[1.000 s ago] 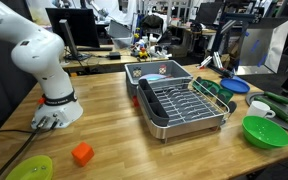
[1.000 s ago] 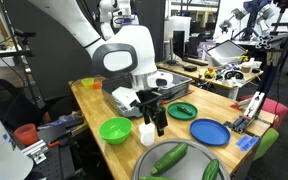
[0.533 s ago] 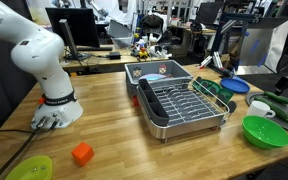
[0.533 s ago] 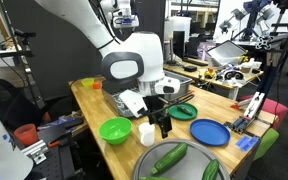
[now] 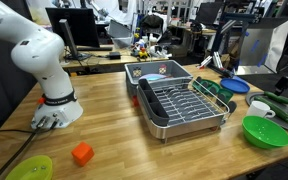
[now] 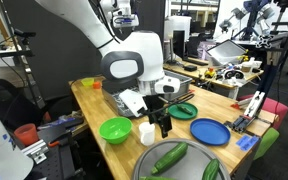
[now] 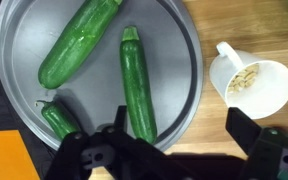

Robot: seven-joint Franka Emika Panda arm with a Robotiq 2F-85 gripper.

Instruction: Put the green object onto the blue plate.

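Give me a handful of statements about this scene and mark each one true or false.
1. The smallest green vegetable lies on the blue plate. False: it lies in the grey tray, beside two bigger ones.
2. The blue plate is bare. True.
3. The gripper is shut on a vegetable. False: it is open and holds nothing.
4. The white cup holds pale bits. True.
5. An orange block lies on the wooden table. True.
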